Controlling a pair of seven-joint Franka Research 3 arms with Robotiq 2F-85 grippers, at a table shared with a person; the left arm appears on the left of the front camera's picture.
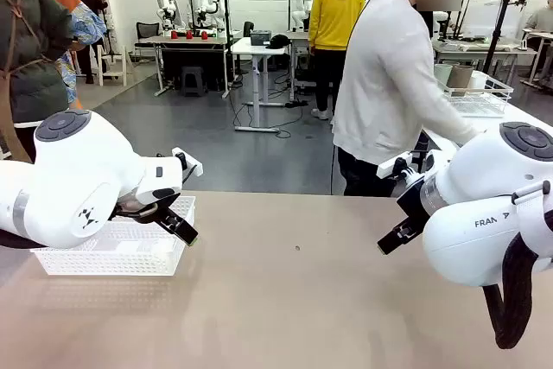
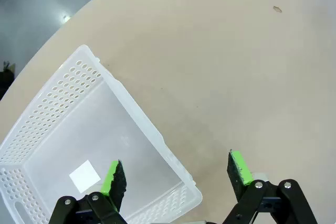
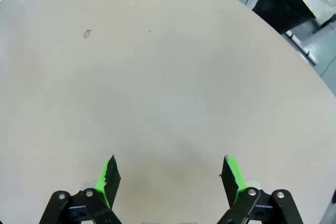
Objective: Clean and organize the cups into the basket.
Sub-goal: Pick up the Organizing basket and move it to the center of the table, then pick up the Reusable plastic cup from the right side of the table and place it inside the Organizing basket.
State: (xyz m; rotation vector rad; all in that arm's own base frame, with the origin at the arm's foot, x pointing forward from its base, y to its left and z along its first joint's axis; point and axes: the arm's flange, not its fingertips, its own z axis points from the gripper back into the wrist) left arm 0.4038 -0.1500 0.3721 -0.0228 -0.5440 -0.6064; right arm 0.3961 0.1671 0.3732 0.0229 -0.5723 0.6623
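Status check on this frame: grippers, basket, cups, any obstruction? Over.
Left gripper open, empty, over basket rim. Right gripper open, empty, above table. Cups in wire basket beside person, none in basket. Nothing blocking.

Lab workspace, white desks (image 1: 257,46), cables (image 1: 259,116) trailing across grey floor (image 1: 190,144), person in yellow hoodie (image 1: 335,10) at a bench

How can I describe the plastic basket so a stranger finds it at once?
On the tan table, look at the left side, by the left end effector. The basket is white plastic with fine lattice walls, unlike the wire basket far behind.
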